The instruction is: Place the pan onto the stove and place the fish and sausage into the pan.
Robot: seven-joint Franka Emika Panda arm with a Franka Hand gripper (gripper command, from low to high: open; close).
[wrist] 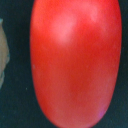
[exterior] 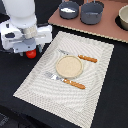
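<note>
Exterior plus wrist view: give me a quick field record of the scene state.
gripper: low over the sausage at the exterior view's left; open
sausage: glossy red, on the black surface, fills the wrist view
pan: on the stove, something white inside, likely the fish
stove: pinkish-brown board at the back
grey pot: on the stove beside the pan
placemat: beige woven, holds a round plate and orange-handled cutlery
</note>
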